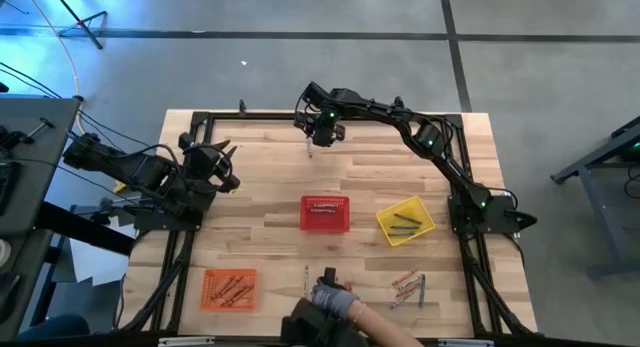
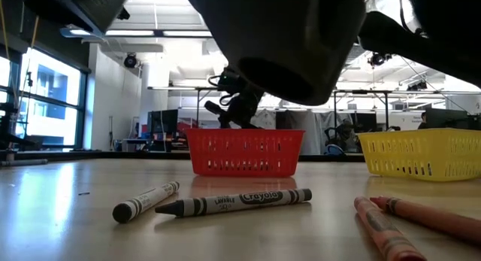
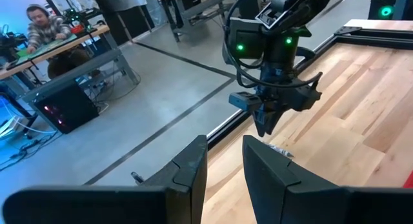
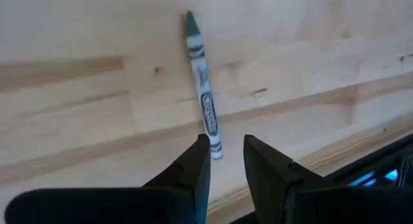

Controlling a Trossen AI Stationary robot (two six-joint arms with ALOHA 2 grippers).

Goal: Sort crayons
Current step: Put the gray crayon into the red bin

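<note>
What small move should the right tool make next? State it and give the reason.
Probably lower straight down: the right tool hangs open above the grey-green crayon lying alone on the table, its near end showing between the fingers, not yet gripped.

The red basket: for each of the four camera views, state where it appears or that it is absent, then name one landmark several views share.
High view: the red basket sits mid-table, left of the yellow basket.
Low view: centre, behind two grey crayons.
Left wrist view: just a sliver at the right edge, low down.
Right wrist view: not in it.
Shared landmark: the right gripper, above the table's far edge, also shows in the left wrist view.
</note>
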